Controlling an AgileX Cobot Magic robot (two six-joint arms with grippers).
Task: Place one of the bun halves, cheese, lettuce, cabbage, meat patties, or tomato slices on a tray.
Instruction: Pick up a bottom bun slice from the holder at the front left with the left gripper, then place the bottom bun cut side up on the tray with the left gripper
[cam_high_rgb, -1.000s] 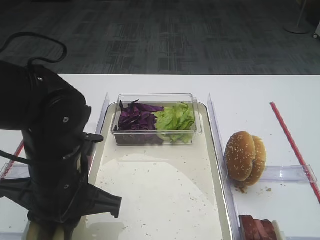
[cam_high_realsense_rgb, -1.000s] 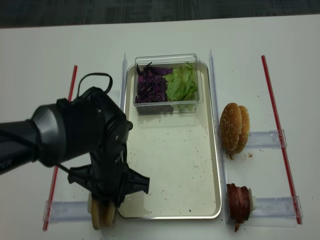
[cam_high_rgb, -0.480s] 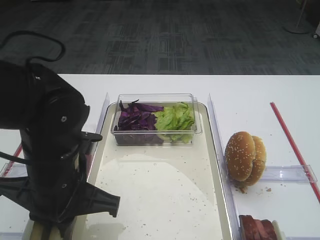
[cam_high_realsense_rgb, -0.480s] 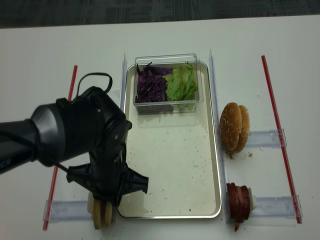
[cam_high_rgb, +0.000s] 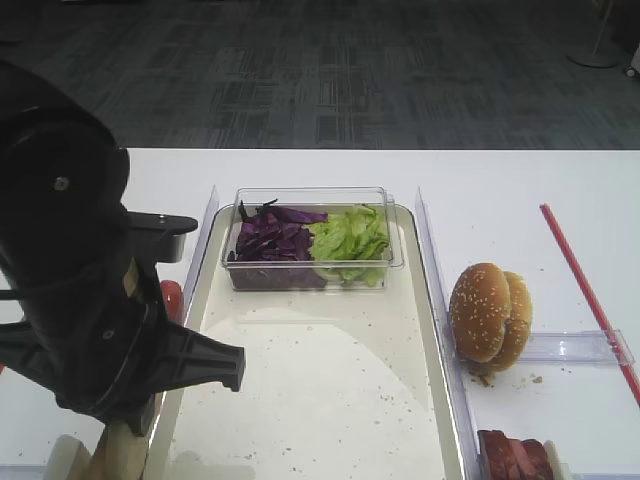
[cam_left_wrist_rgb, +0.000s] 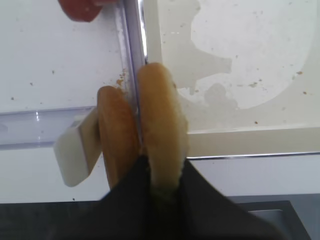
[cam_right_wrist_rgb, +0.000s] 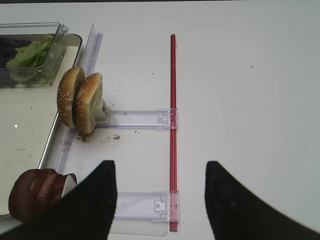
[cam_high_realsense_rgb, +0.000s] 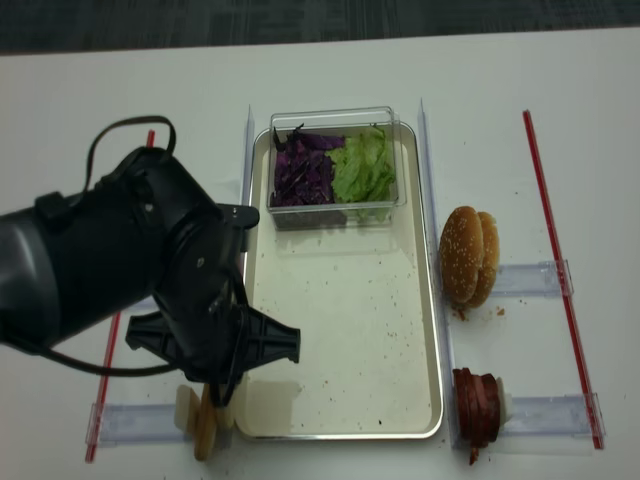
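Note:
In the left wrist view my left gripper (cam_left_wrist_rgb: 164, 169) is shut on a pale bun half (cam_left_wrist_rgb: 161, 120) that stands on edge. A browner half (cam_left_wrist_rgb: 117, 132) stands right beside it, against a white holder block (cam_left_wrist_rgb: 75, 150). Both are at the near left corner of the cream tray (cam_left_wrist_rgb: 240, 135). From above, the left arm hides most of the bun (cam_high_realsense_rgb: 207, 432). A tomato slice (cam_high_rgb: 172, 297) shows left of the tray (cam_high_rgb: 330, 400). My right gripper (cam_right_wrist_rgb: 160, 167) hangs open over bare table, with meat patties (cam_right_wrist_rgb: 35, 192) to its left.
A clear tub (cam_high_realsense_rgb: 335, 165) at the tray's far end holds purple cabbage (cam_high_realsense_rgb: 300, 170) and green lettuce (cam_high_realsense_rgb: 365, 165). Sesame buns (cam_high_realsense_rgb: 468, 255) stand on edge right of the tray, with patties (cam_high_realsense_rgb: 478, 405) nearer. A red strip (cam_right_wrist_rgb: 172, 125) and clear rails (cam_right_wrist_rgb: 145, 119) lie on the white table.
The left jaws have closed on the pale bun half. The left arm has risen and shifted a little toward the far left.

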